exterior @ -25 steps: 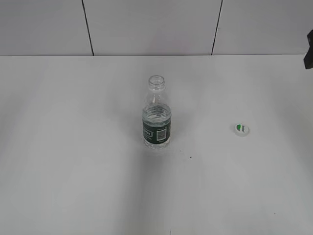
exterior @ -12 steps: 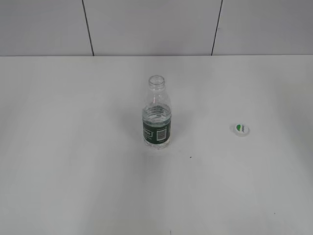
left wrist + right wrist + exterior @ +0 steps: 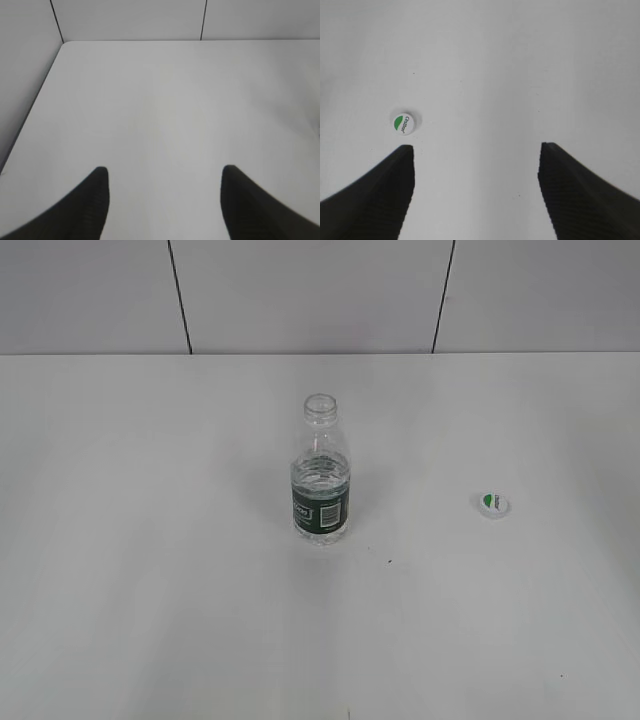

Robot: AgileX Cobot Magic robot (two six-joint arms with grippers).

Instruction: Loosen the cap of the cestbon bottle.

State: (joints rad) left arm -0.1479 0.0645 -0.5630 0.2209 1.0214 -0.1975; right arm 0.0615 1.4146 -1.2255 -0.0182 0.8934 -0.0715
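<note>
Exterior view: we see the cestbon bottle (image 3: 321,490) standing upright near the middle of the white table (image 3: 150,590), its threaded neck open and bare.
Bottle label: a dark green band with a white barcode patch facing us; the lettering on it is too small for us to read.
Cap: the cap (image 3: 493,503) lies flat on the table, well apart from the bottle, off to its right, green patch up.
Cap writing: in the right wrist view we read "Cestbon" in small print on the cap (image 3: 402,123), beside the green patch.
Right gripper: our right gripper (image 3: 476,165) hangs over bare table with its fingers spread wide and nothing between them; the cap sits just beyond the left fingertip.
Left gripper: our left gripper (image 3: 164,181) is likewise spread apart and holds nothing, well short of the table's far left corner.
</note>
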